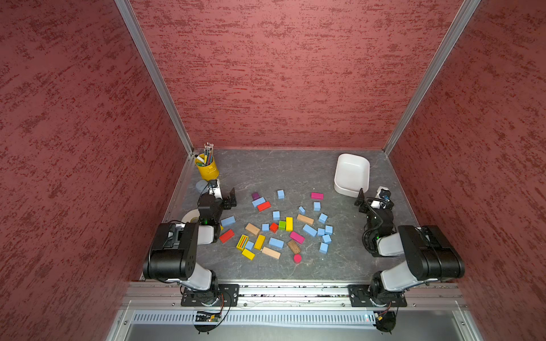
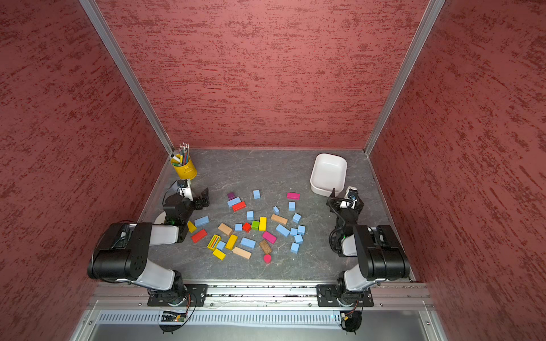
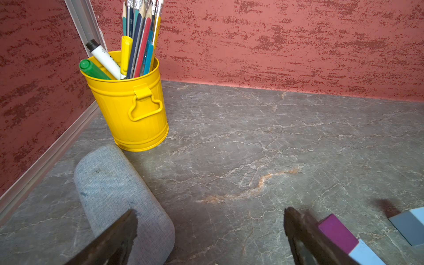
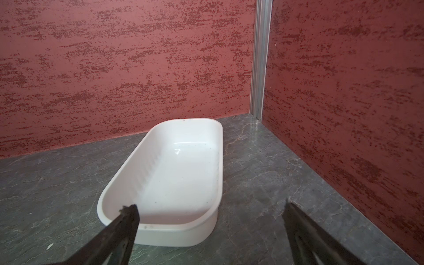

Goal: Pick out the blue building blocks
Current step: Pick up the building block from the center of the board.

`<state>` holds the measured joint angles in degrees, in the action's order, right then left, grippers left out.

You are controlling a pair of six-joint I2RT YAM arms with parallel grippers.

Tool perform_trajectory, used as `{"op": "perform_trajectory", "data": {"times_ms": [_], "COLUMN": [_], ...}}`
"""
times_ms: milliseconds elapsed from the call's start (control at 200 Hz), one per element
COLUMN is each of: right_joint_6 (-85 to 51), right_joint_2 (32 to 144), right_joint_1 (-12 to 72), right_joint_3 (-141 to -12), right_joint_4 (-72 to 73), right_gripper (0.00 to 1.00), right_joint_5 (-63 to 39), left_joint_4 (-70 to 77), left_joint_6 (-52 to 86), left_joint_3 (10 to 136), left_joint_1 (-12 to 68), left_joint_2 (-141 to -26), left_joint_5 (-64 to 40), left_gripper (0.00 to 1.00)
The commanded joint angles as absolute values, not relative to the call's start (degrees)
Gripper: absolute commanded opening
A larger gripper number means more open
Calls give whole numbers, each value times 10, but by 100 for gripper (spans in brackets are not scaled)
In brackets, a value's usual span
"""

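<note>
My left jaws and right jaws both stand wide open, holding nothing. The blue blocks (image 1: 309, 230) lie scattered across the middle of the tabletop (image 1: 266, 168), among other colours. They look light, stiff, smooth; I'd pinch each across 2 flat opposite sides.

Blue block (image 3: 406, 227) cut by edge, perhaps cube.

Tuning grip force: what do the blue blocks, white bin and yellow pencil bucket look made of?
Blue blocks: probably painted wood, matte; the unpainted tan block beside them looks wooden. White bin: moulded plastic, glossy, with a sharp highlight and ribbed inner wall. Yellow pencil bucket: likely painted sheet metal, smooth sheen, pressed ribs, folded handle bracket.
</note>
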<state>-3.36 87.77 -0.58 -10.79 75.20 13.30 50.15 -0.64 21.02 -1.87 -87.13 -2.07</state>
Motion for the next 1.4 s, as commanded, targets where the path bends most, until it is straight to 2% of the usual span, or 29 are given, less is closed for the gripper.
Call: {"op": "perform_trajectory", "data": {"times_ms": [0,140,301,441,581,746,952,1222,1393], "right_joint_6": [-29,-29,-28,-37,-76,-125,-172,-170,-173], "right_joint_2": [881,866,785,682,614,601,598,577,589], "right_joint_1": [-2,-2,-2,-2,-1,0,8,57,109], "right_joint_3": [-115,-113,-116,-151,-223,-314,-371,-388,-396], "right_joint_4": [775,768,700,559,391,224,92,-14,-52], "right_gripper": [99,99,99,99,99,99,99,99,99], "right_joint_5": [140,147,148,150,113,32,-43,-59,-46], "left_joint_4": [509,512,506,338,188,62,-116,-266,-326], "left_joint_6": [-2,-2,7,26,80,153,163,115,49], "left_joint_3": [219,216,202,243,282,351,469,548,563], "left_joint_1": [-18,-19,-17,-7,4,9,12,22,76], "left_joint_2": [-878,-877,-832,-729,-606,-503,-478,-480,-489], "left_joint_5": [-22,-21,7,49,41,-31,-166,-342,-357], "left_gripper": [100,100,100,100,100,100,100,100,100]}}
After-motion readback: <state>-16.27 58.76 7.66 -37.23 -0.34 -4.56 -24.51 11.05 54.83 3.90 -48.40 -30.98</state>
